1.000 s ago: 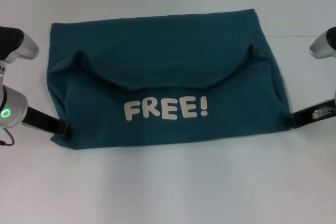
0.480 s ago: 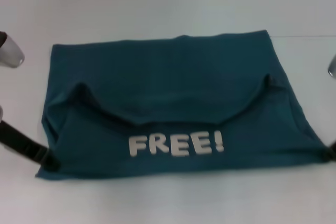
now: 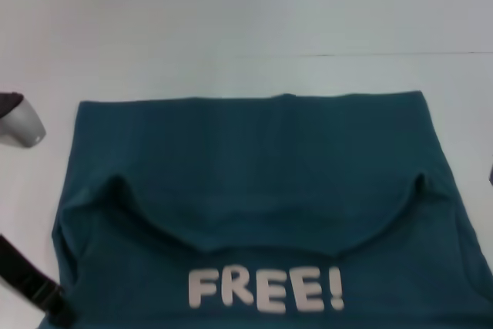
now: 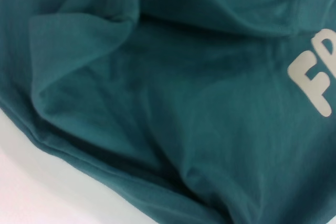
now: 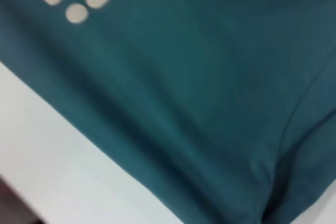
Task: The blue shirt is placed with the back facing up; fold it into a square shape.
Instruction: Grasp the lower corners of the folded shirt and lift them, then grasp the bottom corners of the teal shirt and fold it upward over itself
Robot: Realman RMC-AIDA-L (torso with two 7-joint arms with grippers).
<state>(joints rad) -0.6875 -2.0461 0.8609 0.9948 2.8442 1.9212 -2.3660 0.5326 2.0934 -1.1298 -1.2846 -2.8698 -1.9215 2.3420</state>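
Observation:
The blue shirt [image 3: 254, 159] lies across the white table, with its front layer and white "FREE!" lettering [image 3: 266, 289] folded over on the near side. That near layer sags in the middle between two raised corners. My left gripper [image 3: 55, 307] reaches in from the lower left and is shut on the shirt's near left corner. The left wrist view is filled with rumpled teal cloth [image 4: 184, 103] and a white "F" and part of the "R". In the right wrist view, a flat stretch of the shirt [image 5: 199, 77] lies along its edge on the table. The right gripper is out of view.
White table [image 3: 231, 21] stretches beyond the shirt's far edge, crossed by a thin seam line [image 3: 385, 54]. A grey part of my left arm [image 3: 21, 119] sits at the left border, beside the shirt.
The shirt and its lettered fold have shifted towards me, lower in the head view. My left gripper has moved with its corner. The right gripper has left the picture.

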